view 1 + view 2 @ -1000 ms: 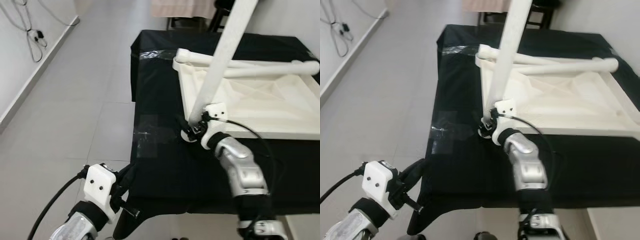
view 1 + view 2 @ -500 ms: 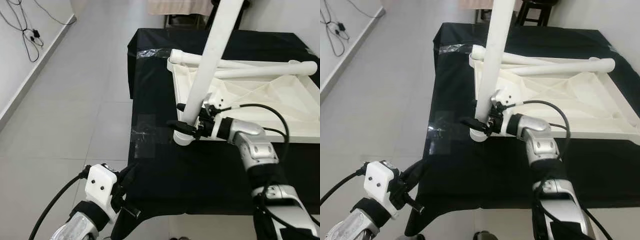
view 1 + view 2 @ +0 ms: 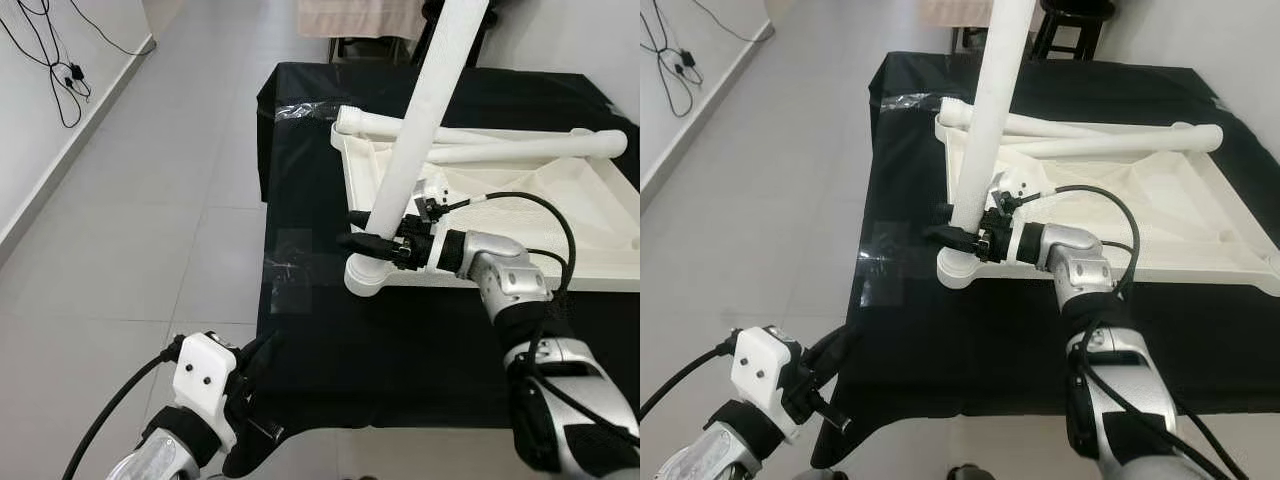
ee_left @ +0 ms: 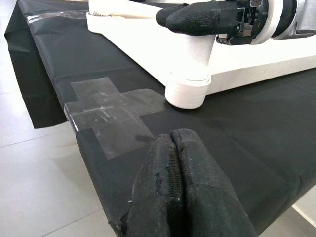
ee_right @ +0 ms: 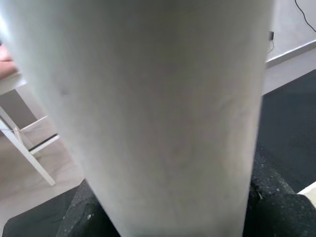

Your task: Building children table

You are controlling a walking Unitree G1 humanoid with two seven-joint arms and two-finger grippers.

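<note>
A black-covered bench (image 3: 330, 330) on grey tile carries the upturned white tabletop (image 3: 520, 200). The leg (image 3: 420, 130) is clamped near its base by the right gripper (image 3: 372, 240), held upright w/ its foot at the tabletop's corner socket, prob. for seating. The left gripper (image 4: 174, 143), fingers closed on nothing, is kept low by the bench edge.

A sparsely furnished room, seemingly a test space: a grey tiled floor (image 3: 150, 230) is seen beside the black-draped table (image 3: 330, 340) (tape-patched), with cables (image 3: 60, 60) hung on the white wall beyond it.
</note>
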